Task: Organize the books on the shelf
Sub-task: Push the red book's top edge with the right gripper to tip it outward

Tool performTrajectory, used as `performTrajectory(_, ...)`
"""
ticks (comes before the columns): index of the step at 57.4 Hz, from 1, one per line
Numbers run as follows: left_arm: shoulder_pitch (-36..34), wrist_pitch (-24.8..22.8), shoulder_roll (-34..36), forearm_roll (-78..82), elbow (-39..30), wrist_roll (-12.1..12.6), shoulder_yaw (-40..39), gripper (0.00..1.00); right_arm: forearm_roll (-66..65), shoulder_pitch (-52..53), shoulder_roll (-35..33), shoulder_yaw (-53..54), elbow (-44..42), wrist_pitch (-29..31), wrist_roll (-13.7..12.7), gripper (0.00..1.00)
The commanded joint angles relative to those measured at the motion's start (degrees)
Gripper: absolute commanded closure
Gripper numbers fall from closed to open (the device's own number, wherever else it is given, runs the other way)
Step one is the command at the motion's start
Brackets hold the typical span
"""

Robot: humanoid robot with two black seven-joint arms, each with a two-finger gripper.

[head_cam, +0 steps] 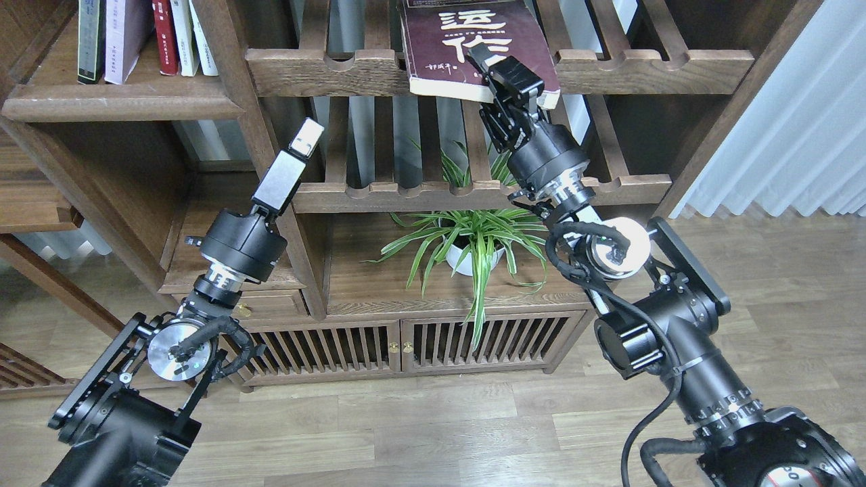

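Observation:
The thick maroon book [450,40] with white Chinese characters lies flat on the upper slatted rack [318,71], its near edge overhanging. My right gripper [504,78] is shut on the book's near right corner, one finger on the cover and one beneath. The dark plank shelf [122,105] is at the upper left. On it stand the grey-black book [89,40] and the pale lavender paperback [126,37], with a few other books beside them. My left gripper [308,138] is raised below and right of the shelf, empty and seen side-on.
A potted spider plant [470,243] stands on the low cabinet top [379,291] under my right arm. A second slatted rack [406,196] crosses between the arms. A thick upright post [243,101] separates the shelf from the racks. Curtains [798,115] hang at the right.

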Motion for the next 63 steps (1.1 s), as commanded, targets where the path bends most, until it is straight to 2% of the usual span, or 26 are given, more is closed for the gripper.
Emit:
performTrajectory(1, 0.00, 0.00, 0.00, -0.07, 0.59, -0.63, -0.14, 0.12, 0.38, -0.02, 0.00, 0.02, -0.25, 2.09, -0.03, 0.95)
performTrajectory(8, 0.00, 0.00, 0.00, 0.02, 0.59, -0.63, 0.04, 0.12, 1.26, -0.45, 0.00, 0.02, -0.07, 5.95, -0.38, 0.95)
performTrajectory(13, -0.09, 0.00, 0.00, 0.02, 1.12, -0.72, 0.13, 0.07, 2.14, -0.63, 0.00, 0.02, 0.28, 8.56, -0.64, 0.95)
performTrajectory(19, 0.00, 0.00, 0.00, -0.07, 1.12, -0.98, 0.22, 0.01, 3.20, -1.59, 0.00, -0.41, 0.46, 8.56, -1.17, 0.95)
performTrajectory(33, -0.35, 0.00, 0.00, -2.53, 1.03, -0.45, 0.04, 0.01, 3.72, -6.08, -0.17, -0.85, 1.60, 8.56, -2.93, 0.96)
performTrajectory(50, -0.88, 0.00, 0.00, -6.39, -0.02, 0.34, 0.13, 0.03, 4.43, -11.79, -0.88, -0.50, 8.18, 8.56, -2.93, 0.96)
performTrajectory(57, -1.32, 0.00, 0.00, -11.14, -0.11, 3.94, 0.39, 0.04, 6.01, -13.99, -2.10, -0.50, 13.02, 8.56, -2.93, 0.96)
performTrajectory(63, -1.32, 0.00, 0.00, -12.46, -0.11, 5.00, 0.39, 0.04, 6.10, -16.10, -3.69, -0.68, 15.39, 8.56, -3.02, 0.96)
